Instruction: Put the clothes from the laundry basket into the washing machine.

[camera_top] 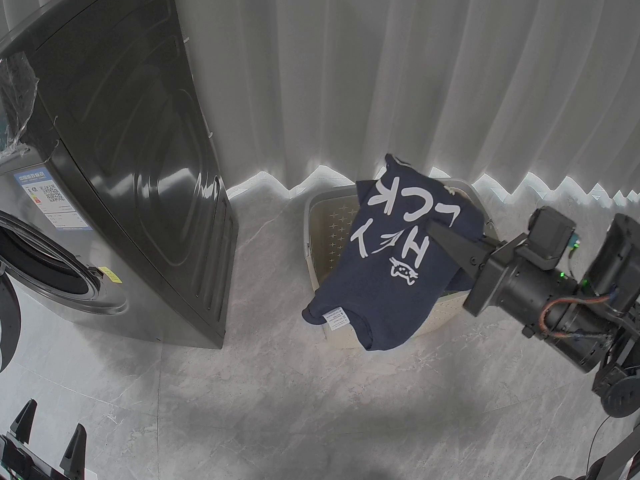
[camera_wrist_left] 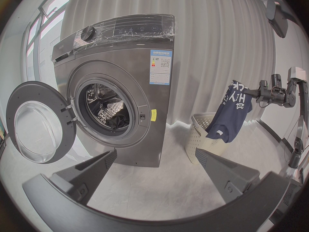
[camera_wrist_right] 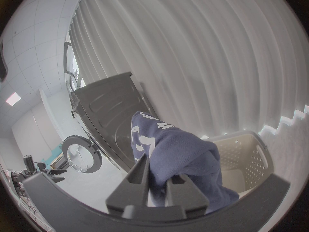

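Head view: right gripper (camera_top: 438,232) clamped on navy tee (camera_top: 393,268), hanging over laundry basket (camera_top: 320,225), right of washing machine (camera_top: 133,168). Lift till it clears basket b4 you swing left to drum (camera_wrist_left: 104,108); left gripper (camera_top: 48,431) open, near-left

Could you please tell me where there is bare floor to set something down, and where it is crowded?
Bare floor lies between the washing machine and the laundry basket, and across the near stretch before both. It is crowded at the basket, where the right hand holds the navy shirt above it, and by the machine's open door.
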Motion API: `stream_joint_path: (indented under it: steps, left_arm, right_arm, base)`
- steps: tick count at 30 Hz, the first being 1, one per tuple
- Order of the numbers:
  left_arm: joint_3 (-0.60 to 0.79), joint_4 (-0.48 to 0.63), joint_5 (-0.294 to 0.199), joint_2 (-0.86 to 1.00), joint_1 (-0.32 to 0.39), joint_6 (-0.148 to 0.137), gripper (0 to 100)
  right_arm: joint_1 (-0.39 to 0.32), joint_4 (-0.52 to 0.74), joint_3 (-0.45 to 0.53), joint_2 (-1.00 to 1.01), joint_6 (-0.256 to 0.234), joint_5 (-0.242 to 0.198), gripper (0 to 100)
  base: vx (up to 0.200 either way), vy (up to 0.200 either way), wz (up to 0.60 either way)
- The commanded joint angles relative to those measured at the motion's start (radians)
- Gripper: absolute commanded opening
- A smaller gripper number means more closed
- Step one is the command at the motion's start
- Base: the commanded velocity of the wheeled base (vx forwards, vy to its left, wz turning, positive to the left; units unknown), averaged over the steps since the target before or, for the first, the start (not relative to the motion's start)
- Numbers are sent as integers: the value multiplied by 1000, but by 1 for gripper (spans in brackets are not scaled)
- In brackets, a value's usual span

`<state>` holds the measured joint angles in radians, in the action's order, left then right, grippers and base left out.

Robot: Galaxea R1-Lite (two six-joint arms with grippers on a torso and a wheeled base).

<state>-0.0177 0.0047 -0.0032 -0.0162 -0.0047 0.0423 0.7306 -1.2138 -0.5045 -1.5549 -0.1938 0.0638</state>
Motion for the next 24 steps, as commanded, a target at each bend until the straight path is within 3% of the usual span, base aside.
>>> stream_joint_path:
  steps: [1,12,21,24]
  left_arm:
    - [16,0,2,16,0,4,100]
    - [16,0,2,16,0,5,100]
    - [16,1,2,16,0,7,100]
    - [16,1,2,16,0,7,100]
  right_arm:
    - [-4,10,7,111,4,-1,0]
    - [-13,7,24,101,10,7,0]
    - [-13,5,23,104,10,7,0]
    - [-13,5,17,101,10,7,0]
  base:
    - [-200,0,0]
    - [-200,0,0]
    - [0,0,0]
    - [0,200,0]
